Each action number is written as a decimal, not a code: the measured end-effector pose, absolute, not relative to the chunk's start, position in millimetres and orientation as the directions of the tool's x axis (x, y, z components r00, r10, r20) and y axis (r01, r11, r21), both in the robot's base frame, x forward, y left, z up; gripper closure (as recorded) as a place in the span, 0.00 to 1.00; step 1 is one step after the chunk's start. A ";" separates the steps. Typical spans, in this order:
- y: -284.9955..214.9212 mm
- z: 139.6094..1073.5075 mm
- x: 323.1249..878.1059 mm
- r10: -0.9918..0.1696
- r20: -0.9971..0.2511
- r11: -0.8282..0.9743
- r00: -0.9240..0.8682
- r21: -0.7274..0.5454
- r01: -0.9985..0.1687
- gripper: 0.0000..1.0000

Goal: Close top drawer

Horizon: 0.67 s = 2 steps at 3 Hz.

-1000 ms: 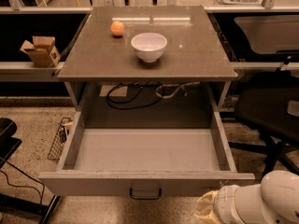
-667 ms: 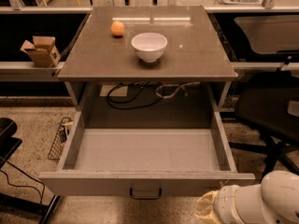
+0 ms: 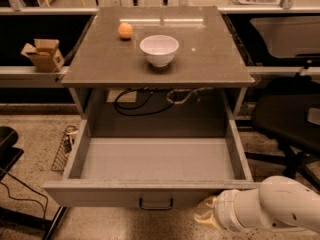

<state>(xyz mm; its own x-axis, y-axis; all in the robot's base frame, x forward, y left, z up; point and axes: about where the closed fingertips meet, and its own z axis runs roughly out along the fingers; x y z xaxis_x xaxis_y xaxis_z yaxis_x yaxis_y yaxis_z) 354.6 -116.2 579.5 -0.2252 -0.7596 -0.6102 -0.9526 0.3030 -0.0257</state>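
The arm has moved over the last second: the top drawer [image 3: 155,160] is slightly less far out than it was, and the arm [image 3: 272,214] sits at a new spot at the near right edge of the view. The closing travel has just begun, so most of the push is left to do.

The drawer is pulled out toward the near side from under the tabletop [image 3: 215,59], its plain grey inside bare and its small dark handle [image 3: 156,204] at the middle of the front. The hand [image 3: 206,215] is low and near, just right of the handle and just below the lower edge of the drawer front. Whether it touches the front cannot be told, but it is closed. From there I judge that it must press the front on toward the far side.

On the tabletop stand a white bowl [image 3: 159,49] and, to its far left, a small orange ball [image 3: 125,30], apart from each other. Dark cables [image 3: 134,104] hang in the recess behind the drawer. A cardboard box [image 3: 44,54] sits on a shelf at the left, a black office chair [image 3: 285,121] stands at the right, and the floor [image 3: 30,134] is speckled.
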 end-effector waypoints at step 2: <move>-122.3 581.9 385.7 -0.767 -0.611 0.312 -0.198 -0.085 -0.946 1.00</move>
